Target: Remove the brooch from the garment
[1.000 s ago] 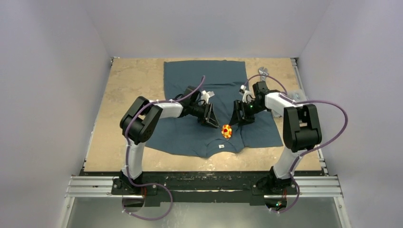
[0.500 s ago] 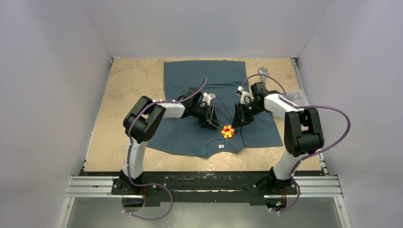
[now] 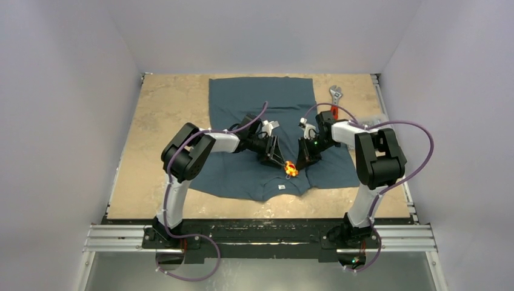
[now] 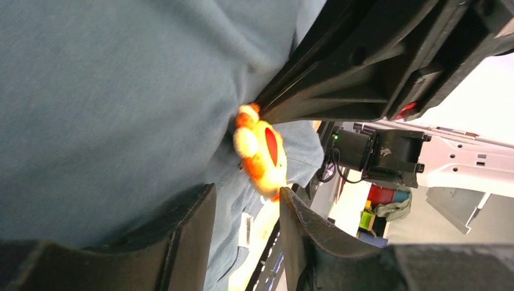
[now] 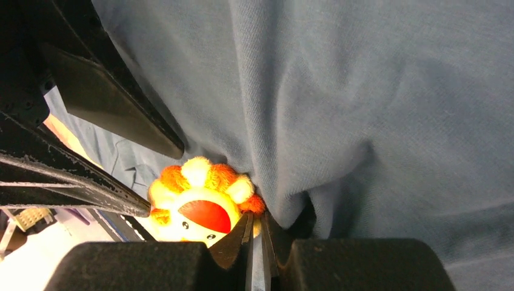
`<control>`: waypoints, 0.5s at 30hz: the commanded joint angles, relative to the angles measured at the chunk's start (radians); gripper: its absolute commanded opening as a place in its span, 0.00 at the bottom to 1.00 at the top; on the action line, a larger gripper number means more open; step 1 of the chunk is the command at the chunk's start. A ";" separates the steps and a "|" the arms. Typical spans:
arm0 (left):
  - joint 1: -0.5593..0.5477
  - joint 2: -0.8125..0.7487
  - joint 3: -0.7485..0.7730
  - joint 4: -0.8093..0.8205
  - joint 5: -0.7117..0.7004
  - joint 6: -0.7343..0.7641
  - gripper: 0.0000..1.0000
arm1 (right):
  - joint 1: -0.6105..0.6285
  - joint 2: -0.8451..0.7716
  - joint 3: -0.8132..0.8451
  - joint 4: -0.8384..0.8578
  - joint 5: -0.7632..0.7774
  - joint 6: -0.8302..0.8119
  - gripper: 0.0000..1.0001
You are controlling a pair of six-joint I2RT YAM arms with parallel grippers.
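Note:
The garment (image 3: pixel 260 103) lies flat on the table, collar toward the arms. The brooch (image 3: pixel 291 169), orange-yellow with a red mark, sits near the collar between both grippers. My right gripper (image 3: pixel 299 162) meets it from the right. In the right wrist view its jaws (image 5: pixel 257 227) are shut, pinching the rim of the brooch (image 5: pixel 203 203) against a fold of the garment (image 5: pixel 376 91). My left gripper (image 3: pixel 280 161) reaches in from the left. Its jaws (image 4: pixel 247 224) stand open over the garment (image 4: pixel 109 91), and one fingertip (image 4: pixel 297 209) touches the lower edge of the brooch (image 4: pixel 260 154).
A white tag (image 3: pixel 282 187) shows inside the collar. A silver wrench (image 3: pixel 334 93) lies on the tan table (image 3: pixel 163 121) just right of the shirt's far end. Each gripper's fingers (image 5: pixel 115 115) crowd close to the other's around the brooch.
Both grippers have moved in toward the brooch. The right one has shut on its rim, and the brooch now looks tilted up from the cloth.

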 commanded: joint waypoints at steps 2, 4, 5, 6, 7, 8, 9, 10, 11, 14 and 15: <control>-0.015 -0.027 0.028 0.153 0.047 -0.092 0.36 | 0.030 0.028 -0.018 0.096 -0.013 0.008 0.13; -0.017 -0.049 0.026 0.179 0.045 -0.116 0.32 | 0.051 0.031 -0.011 0.113 -0.035 0.024 0.14; -0.019 -0.061 0.024 0.183 0.043 -0.121 0.30 | 0.063 0.034 -0.006 0.121 -0.049 0.043 0.14; -0.021 -0.072 0.024 0.182 0.040 -0.122 0.28 | 0.075 0.036 0.001 0.133 -0.063 0.057 0.15; -0.022 -0.080 0.025 0.175 0.040 -0.121 0.27 | 0.086 0.037 0.008 0.145 -0.077 0.073 0.16; -0.023 -0.084 0.027 0.165 0.039 -0.119 0.25 | 0.094 0.039 0.017 0.153 -0.091 0.082 0.17; -0.023 -0.086 0.026 0.160 0.041 -0.117 0.24 | 0.098 0.039 0.030 0.152 -0.103 0.086 0.18; -0.023 -0.086 0.023 0.154 0.041 -0.117 0.23 | 0.099 0.039 0.041 0.146 -0.104 0.083 0.20; -0.023 -0.088 0.020 0.148 0.038 -0.117 0.22 | 0.098 0.037 0.053 0.134 -0.105 0.073 0.22; -0.023 -0.089 0.010 0.112 0.013 -0.112 0.20 | 0.069 0.025 0.088 0.043 -0.023 -0.016 0.30; -0.022 -0.087 0.009 0.101 0.004 -0.109 0.20 | 0.044 0.021 0.098 0.021 0.010 -0.035 0.33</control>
